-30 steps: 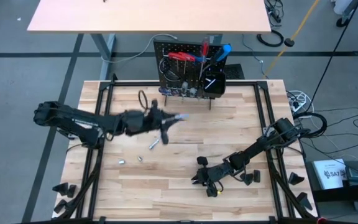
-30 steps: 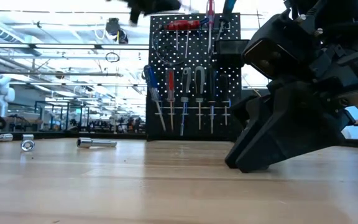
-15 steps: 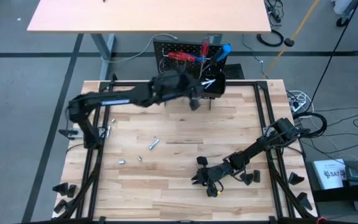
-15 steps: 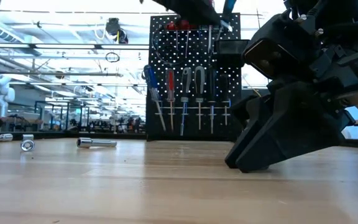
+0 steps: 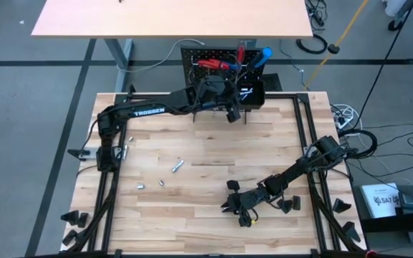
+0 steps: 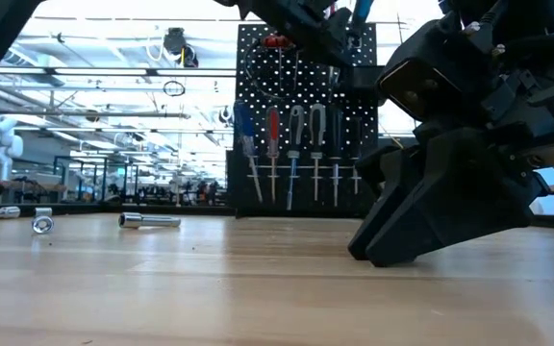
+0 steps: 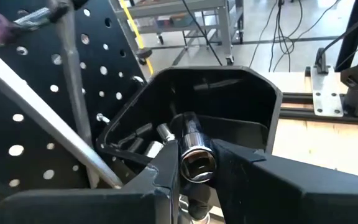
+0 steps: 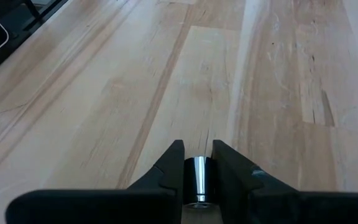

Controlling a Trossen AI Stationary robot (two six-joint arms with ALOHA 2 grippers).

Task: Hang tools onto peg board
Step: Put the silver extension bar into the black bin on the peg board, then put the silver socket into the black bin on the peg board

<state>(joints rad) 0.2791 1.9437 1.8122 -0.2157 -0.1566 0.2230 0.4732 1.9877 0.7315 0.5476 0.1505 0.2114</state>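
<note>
**Operator A:** Claw status, left arm first: the left claw [image 7: 194,163] is clamped on a silver socket bit [image 7: 196,155] and now sits directly over the black box bin [image 7: 253,99] mounted on the peg board [image 5: 221,68]. One second ago this claw was over the middle of the counter [image 5: 206,154]; half a second ago it had reached the board's front. The peg board itself has shifted slightly toward the right in the low view.

**Operator B:** Consequence for the task?

**Operator A:** Transport of the bit appears complete; release into the bin is the likely remaining step. Several bits already lie inside the bin. Screwdrivers [image 6: 296,144] hang in a row on the board, and red-handled pliers [image 5: 210,64] sit at its top.

**Operator B:** Arm pose?

**Operator A:** The left arm [image 5: 145,111] is stretched from its base at the counter's left edge diagonally to the board, wrist pitched down into the bin opening. Loose bits [image 5: 178,165] lie on the counter, left of centre.

**Operator B:** Right side?

**Operator A:** The right claw [image 8: 197,177] rests low on the counter's near right area, unchanged, fingers part open around a second silver bit [image 8: 197,180].
</note>
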